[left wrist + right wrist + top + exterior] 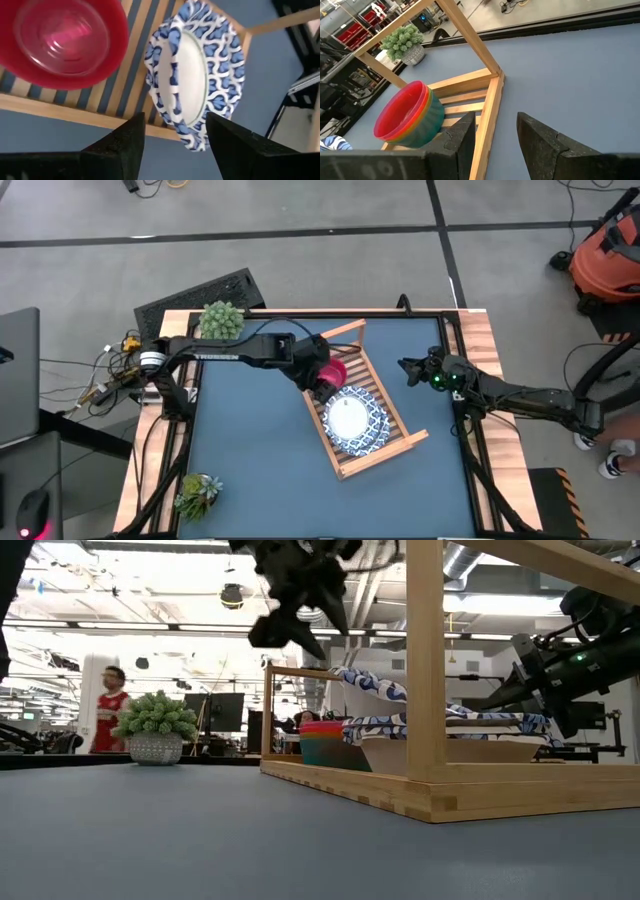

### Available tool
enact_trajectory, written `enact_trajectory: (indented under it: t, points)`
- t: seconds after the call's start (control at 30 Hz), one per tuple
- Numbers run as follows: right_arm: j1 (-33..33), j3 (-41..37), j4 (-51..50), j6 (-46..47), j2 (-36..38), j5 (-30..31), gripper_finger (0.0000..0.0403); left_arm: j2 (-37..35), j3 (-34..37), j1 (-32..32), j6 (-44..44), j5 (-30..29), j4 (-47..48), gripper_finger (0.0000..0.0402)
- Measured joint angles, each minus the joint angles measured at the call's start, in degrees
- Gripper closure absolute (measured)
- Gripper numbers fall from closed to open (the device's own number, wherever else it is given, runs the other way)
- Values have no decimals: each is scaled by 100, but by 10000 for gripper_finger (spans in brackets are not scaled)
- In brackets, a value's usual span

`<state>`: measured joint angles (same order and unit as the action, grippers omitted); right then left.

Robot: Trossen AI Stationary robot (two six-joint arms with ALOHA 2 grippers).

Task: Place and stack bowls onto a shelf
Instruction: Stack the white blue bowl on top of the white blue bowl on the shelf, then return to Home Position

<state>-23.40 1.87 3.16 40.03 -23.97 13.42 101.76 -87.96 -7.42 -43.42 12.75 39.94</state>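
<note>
Red on top, the stack of small bowls [407, 120] sits nested at one end of the light wooden shelf [392, 442], with green and other colours showing beneath the red rim in the right wrist view; in the high view the stack [333, 370] lies at the shelf's end nearer the far edge of the bench [250, 470]. Just beside it on the slats lie the two white dishes with blue-patterned rims [352, 420], one on the other, the upper one sitting tilted against the lower, as the left wrist view [197, 75] and the low view [440, 720] show. The left pincer [175, 137] hangs above the shelf between the stack and the dishes, its two dark fingers [127, 142] spread wide and holding nothing; in the low view it [300, 610] is well above the bowls. The right pincer [410, 368] is at the bench's right edge, apart from the shelf, and its fingers [542, 142] stand open with nothing between them, pointed toward the shelf's corner post. A green potted plant [221, 320] stands at the far left corner of the bench and another [197, 492] lies near the front left corner. In the room beyond, a person in a red top [112, 705] is visible behind the plant.
</note>
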Motion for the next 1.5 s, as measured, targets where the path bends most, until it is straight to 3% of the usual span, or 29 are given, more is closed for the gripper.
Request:
enact_trajectory:
  t: [0.17, 0.43, 0.6, 1.23, 1.5]
  points:
    - [0, 0, -49, 0, -2, 1, 232, -231, -2, 34, 120, -419, 19, 251]
    - [-2, 0, -101, 2, -2, 5, 232, -102, 7, 272, 722, -426, -348, 389]
    - [-2, 0, -105, 1, -2, 5, 232, -11, 112, 308, 976, -519, -628, 399]
    - [-1, 0, -105, -2, 0, 5, 232, 70, 1336, 304, 380, -495, -1997, 401]
    - [-2, 0, -31, 2, 1, -46, 232, 5, 1410, 277, 330, -16, -2104, 401]
